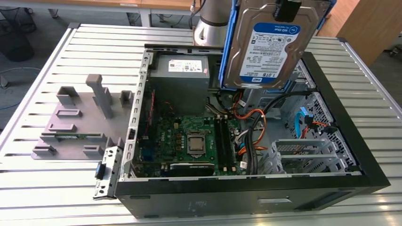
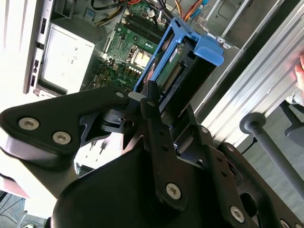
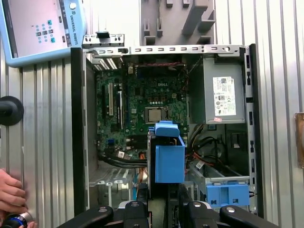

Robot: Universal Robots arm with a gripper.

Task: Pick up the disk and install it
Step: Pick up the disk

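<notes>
While aloft over open PC case [image 1: 251, 188], disk [image 1: 267, 44] upright betw. jaws; jaws tight on its sides

pincer [image 2: 167, 107]: black links, silver screws | arm [image 1: 210, 26]: silver-grey tube

A ribbed silver aluminium desk [image 1: 44, 197] is standing on grey floor [image 1: 47, 33]; a light wooden tabletop [image 1: 94, 4] and a brown wooden panel [image 1: 370, 23] are showing beyond it.
</notes>
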